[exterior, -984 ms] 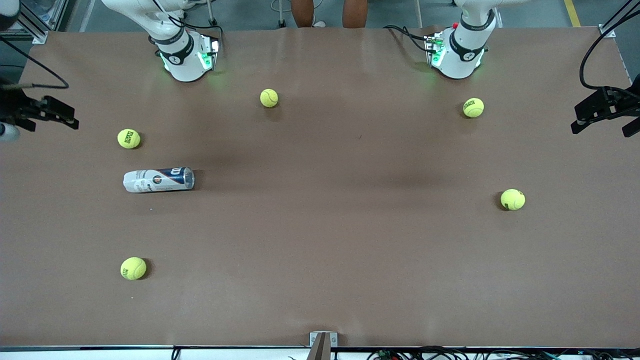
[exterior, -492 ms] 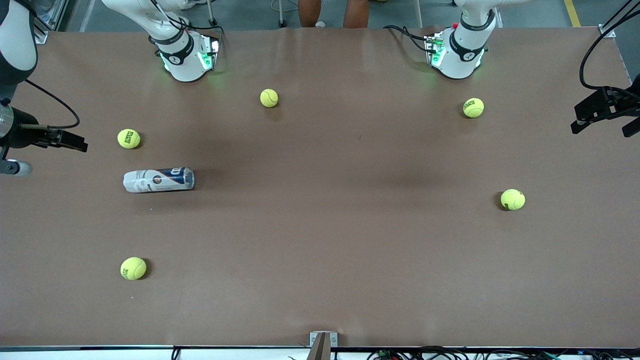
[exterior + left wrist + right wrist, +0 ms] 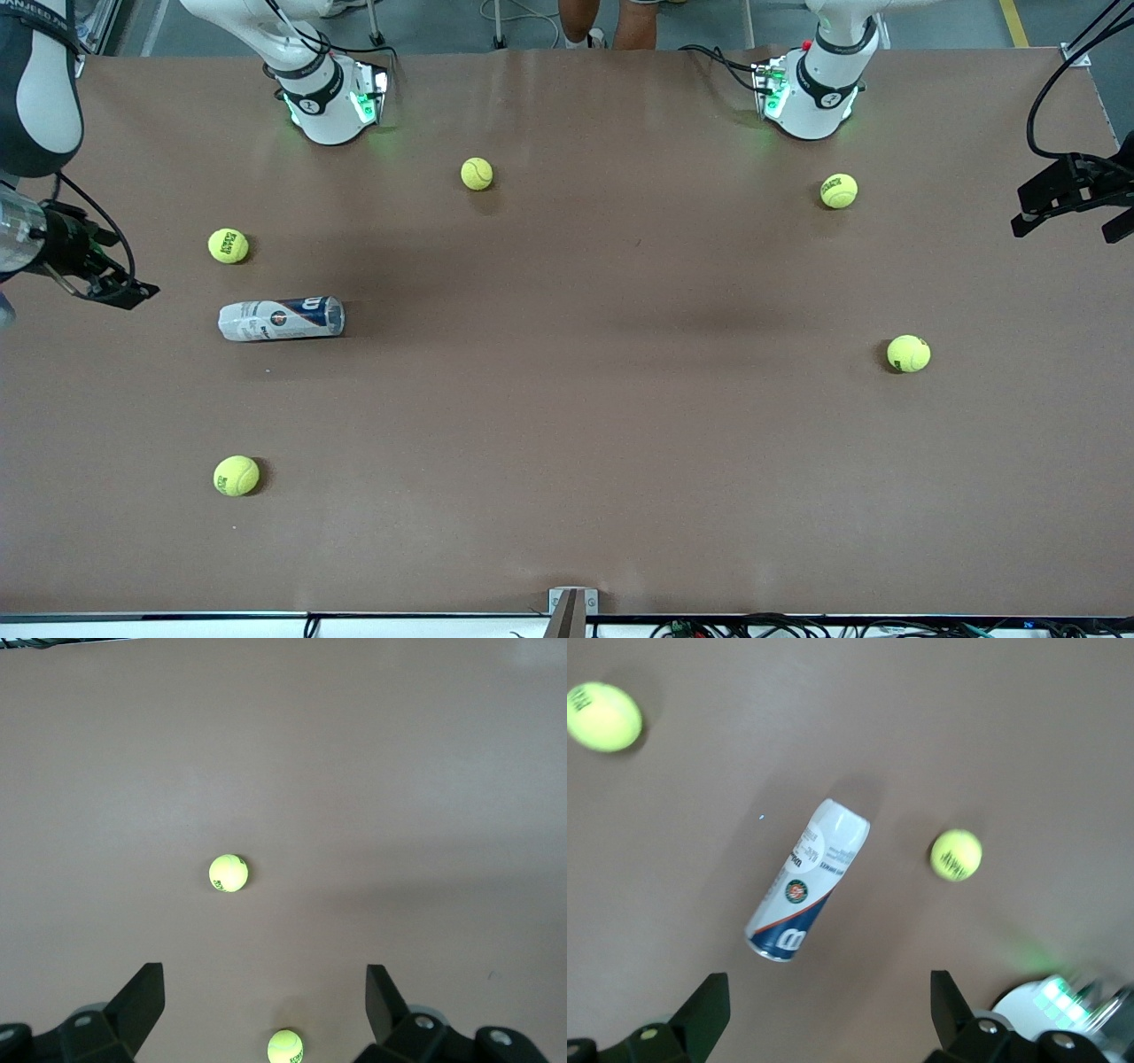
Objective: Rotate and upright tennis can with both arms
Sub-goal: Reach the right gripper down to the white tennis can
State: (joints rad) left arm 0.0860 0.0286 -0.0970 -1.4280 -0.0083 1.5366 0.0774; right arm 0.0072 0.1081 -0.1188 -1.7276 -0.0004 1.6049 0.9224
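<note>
While both tools [image 3: 1076, 208] [image 3: 120, 291] gape empty, half cropped at table ends, tennis can [image 3: 281, 319] lies flat.

Big brown table [image 3: 567, 425], plain matte top. The tennis can [image 3: 281, 319] is lying flat on its side toward the right arm's end, lengthwise along the table. Five yellow tennis balls sit loose on it too: one [image 3: 228, 245] just farther from the front camera than the can, one [image 3: 236, 475] well nearer the camera, one [image 3: 477, 174] up by the right arm's base, and two toward the left arm's end [image 3: 838, 190] [image 3: 908, 353]. Both robot bases [image 3: 332, 102] [image 3: 808, 93] stand on it as well.
</note>
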